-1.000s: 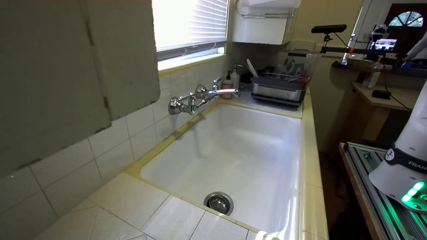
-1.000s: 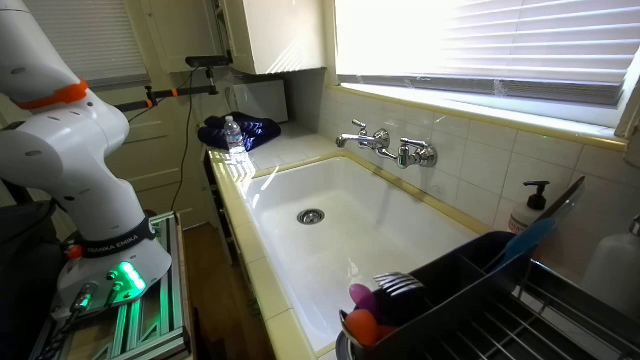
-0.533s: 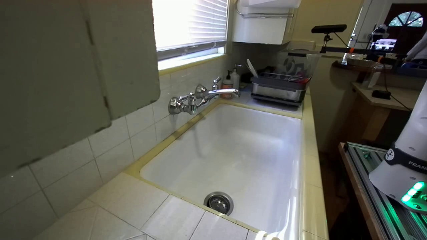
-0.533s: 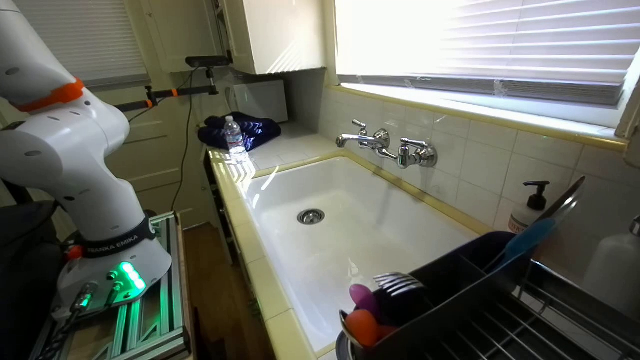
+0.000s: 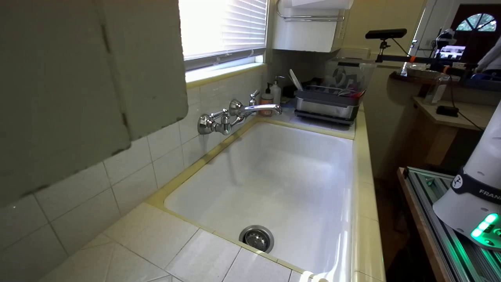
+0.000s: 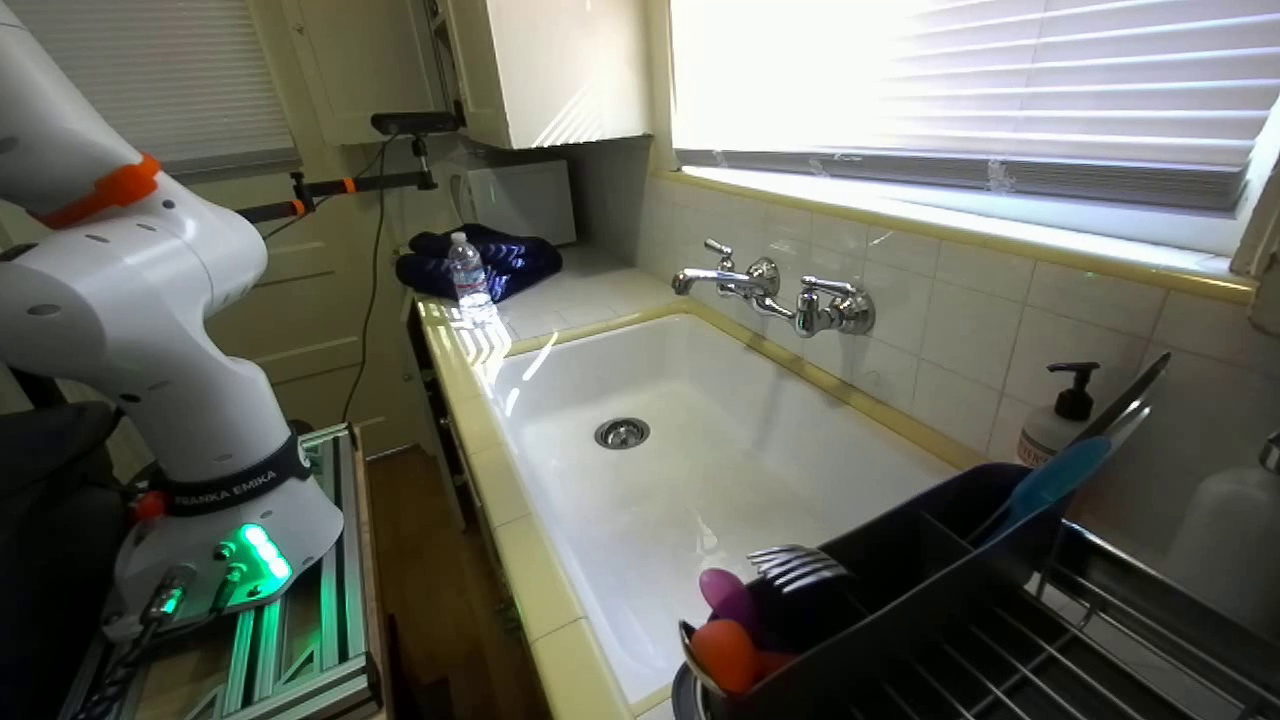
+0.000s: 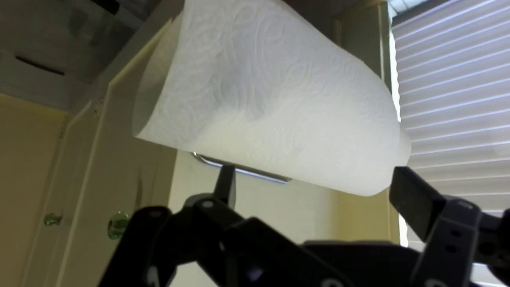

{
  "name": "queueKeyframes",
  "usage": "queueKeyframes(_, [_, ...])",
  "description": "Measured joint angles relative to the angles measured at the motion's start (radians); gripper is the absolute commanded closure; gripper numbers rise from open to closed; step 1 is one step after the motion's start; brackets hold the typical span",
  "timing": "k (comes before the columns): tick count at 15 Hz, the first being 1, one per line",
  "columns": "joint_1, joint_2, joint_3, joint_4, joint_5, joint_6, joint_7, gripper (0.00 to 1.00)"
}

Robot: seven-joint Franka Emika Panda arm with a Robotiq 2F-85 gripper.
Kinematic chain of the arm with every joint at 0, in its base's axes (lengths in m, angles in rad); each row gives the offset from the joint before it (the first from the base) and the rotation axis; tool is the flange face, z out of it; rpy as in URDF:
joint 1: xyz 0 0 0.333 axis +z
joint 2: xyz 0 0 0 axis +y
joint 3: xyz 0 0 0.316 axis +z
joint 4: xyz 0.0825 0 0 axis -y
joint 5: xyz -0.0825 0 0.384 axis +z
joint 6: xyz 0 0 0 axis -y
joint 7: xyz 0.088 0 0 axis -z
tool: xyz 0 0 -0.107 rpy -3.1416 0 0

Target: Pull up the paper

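Two fingers (image 7: 226, 184) spread wide on the gripper (image 7: 316, 183), big white paper (image 7: 279, 95) up at 12 o'clock.

So in the wrist view the fingers sit at roughly 7 and 4 o'clock, far apart, with nothing in their grip. They overlap the paper's lower edge in the picture near 4 o'clock, and honestly I can't tell if they're touching there. The paper itself is an embossed sheet bent into a loose curl, hollow end at about 10 o'clock. A chrome bar (image 7: 255, 172) peeks out just below it toward 6, blinds (image 7: 458, 99) are over near 3, and a couple of green knobs (image 7: 118, 226) sit around 8. The sink (image 5: 289, 172) fills the middle in both exterior views, and the white arm (image 6: 150, 340) stands at 9 o'clock in an exterior view.
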Motion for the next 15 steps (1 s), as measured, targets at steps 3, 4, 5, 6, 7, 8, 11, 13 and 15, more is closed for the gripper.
queueKeyframes(3, [0.000, -0.033, 0.036, -0.015, -0.006, -0.129, 0.063, 0.00])
queueKeyframes(4, [0.000, -0.042, 0.046, -0.019, -0.006, -0.161, 0.079, 0.01])
queueKeyframes(5, [0.001, -0.050, 0.055, -0.023, -0.006, -0.192, 0.092, 0.00])
queueKeyframes(6, [0.001, -0.058, 0.062, -0.027, -0.006, -0.217, 0.105, 0.00])
queueKeyframes(7, [0.003, -0.066, 0.068, -0.035, -0.006, -0.237, 0.116, 0.00])
queueKeyframes(8, [0.005, -0.075, 0.073, -0.043, -0.006, -0.257, 0.125, 0.00])
queueKeyframes(11, [0.016, -0.099, 0.083, -0.074, -0.005, -0.299, 0.151, 0.00])
queueKeyframes(13, [0.023, -0.116, 0.088, -0.102, -0.002, -0.315, 0.164, 0.00])
queueKeyframes(15, [0.034, -0.133, 0.090, -0.136, 0.004, -0.327, 0.172, 0.00])
